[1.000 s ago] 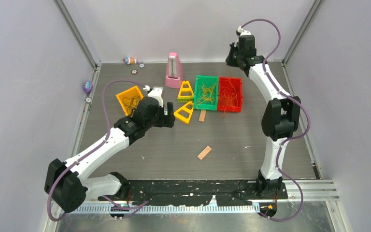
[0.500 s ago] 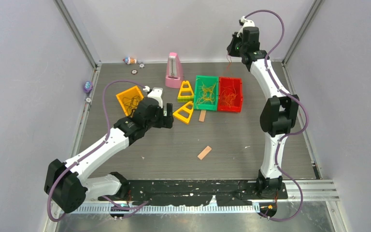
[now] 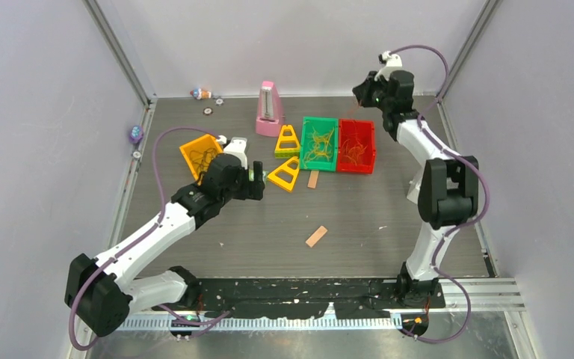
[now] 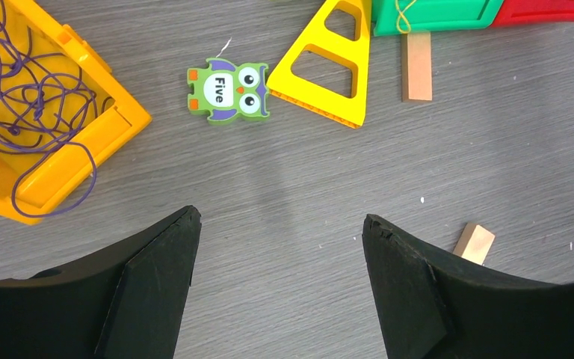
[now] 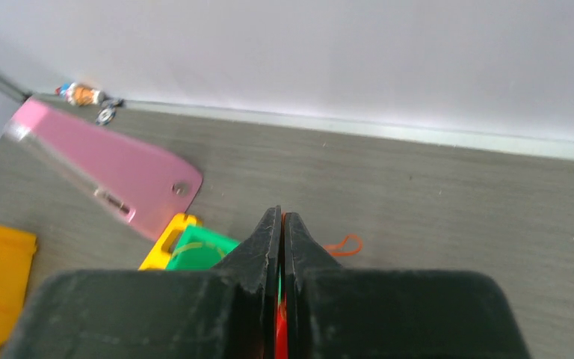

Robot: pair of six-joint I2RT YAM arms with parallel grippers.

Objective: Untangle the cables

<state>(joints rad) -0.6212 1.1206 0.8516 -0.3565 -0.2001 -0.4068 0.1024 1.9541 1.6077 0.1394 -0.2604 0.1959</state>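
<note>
My left gripper [image 4: 280, 218] hung wide open, empty, above the tabletop [image 4: 306, 172]. My right gripper [image 5: 282, 213], closed, pinched an orange-red cable [image 5: 344, 244]. Purple cables [image 4: 30, 112] lay in the yellow bin [image 4: 112, 123], toward the left edge; yellow cables [image 3: 318, 143] filled the green bin [image 3: 304, 142].

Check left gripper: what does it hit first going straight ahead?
Probably bare grey wood-grain tabletop; the open left gripper has nothing between its fingers. A green owl tile lies further ahead, depth unclear.
</note>
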